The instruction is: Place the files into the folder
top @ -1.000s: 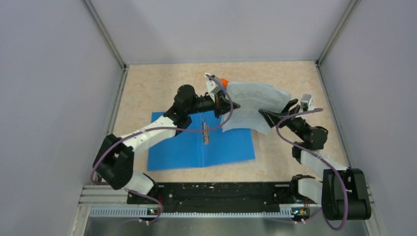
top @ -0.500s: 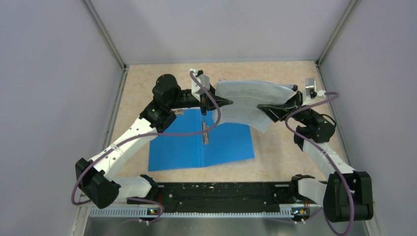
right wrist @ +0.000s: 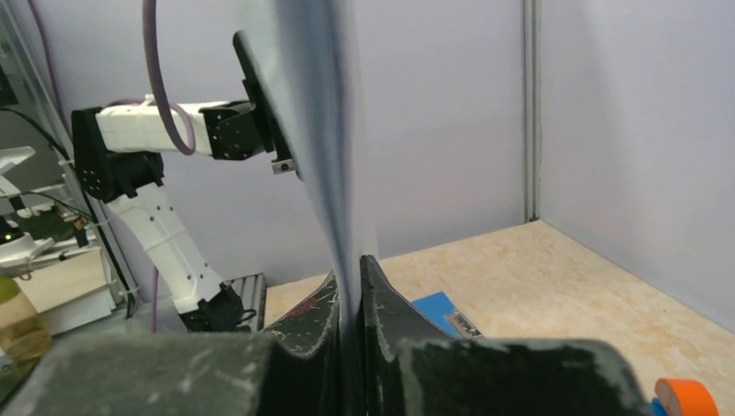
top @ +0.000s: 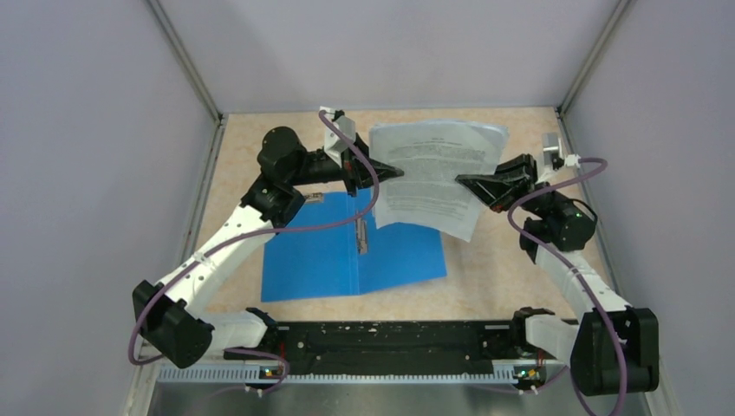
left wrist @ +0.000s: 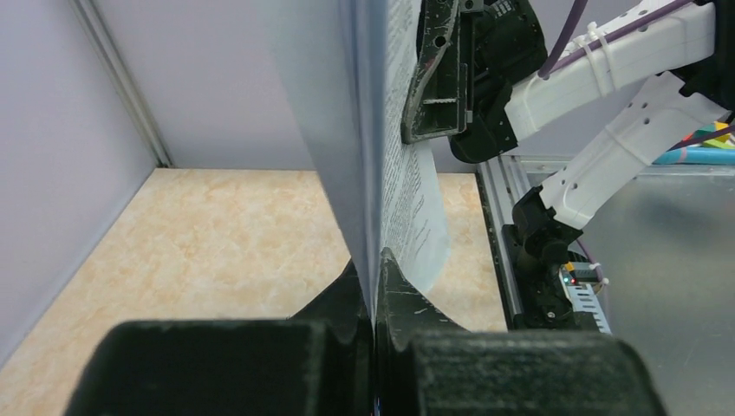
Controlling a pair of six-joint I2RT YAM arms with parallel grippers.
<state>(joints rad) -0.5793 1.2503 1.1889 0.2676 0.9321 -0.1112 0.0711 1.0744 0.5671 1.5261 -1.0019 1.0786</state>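
Files [top: 438, 165] are up off the table [top: 511, 260], stretched between both claws, printed side facing the top camera. My left claw [top: 394, 172] is clamped on the stack's 9 o'clock edge, jaws pinched tight on the paper. My right claw [top: 462, 180] grips the 3 o'clock edge, jaws narrow with the sheets between them. Folder [top: 312, 260] lies open flat on the table at 7 o'clock from the files, metal clip [top: 362, 236] at its spine.
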